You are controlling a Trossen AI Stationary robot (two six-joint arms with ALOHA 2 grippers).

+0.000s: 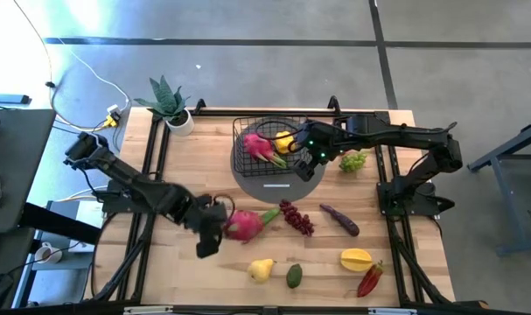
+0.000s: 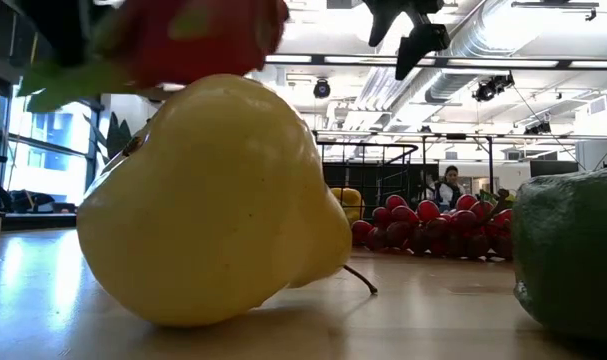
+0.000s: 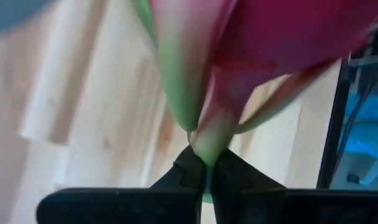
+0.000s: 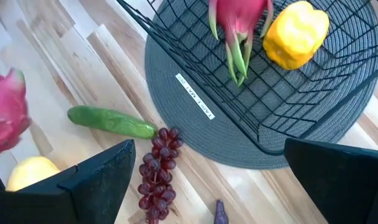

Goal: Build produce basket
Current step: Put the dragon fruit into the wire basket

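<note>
The black wire basket (image 1: 248, 157) stands on a round grey mat (image 1: 278, 185) at the table's far middle. It holds a pink dragon fruit (image 1: 258, 147) and a yellow fruit (image 1: 284, 140). My left gripper (image 1: 216, 226) is shut on a second pink dragon fruit (image 1: 244, 225) at the table's middle left, which also shows in the low view (image 2: 193, 35). My right gripper (image 4: 213, 180) is open and empty above the mat's edge, beside the basket's right side (image 1: 313, 156). A green cucumber (image 1: 270, 214) and purple grapes (image 1: 296, 217) lie near the held fruit. My left gripper pinches the dragon fruit's narrow green-tipped end (image 3: 207, 146) between its two fingertips (image 3: 189, 174). The fingers point mostly down, coming from the table's left side. The fruit sticks out past the fingers toward the right and shows lifted above the table in the low view.
A yellow pear (image 1: 262, 269), an avocado (image 1: 294, 276), a starfruit (image 1: 356, 259) and a red chilli (image 1: 369, 279) lie near the front edge. A dark purple vegetable (image 1: 339, 219) and green grapes (image 1: 353, 161) lie at the right. A potted plant (image 1: 169, 103) stands at the far left.
</note>
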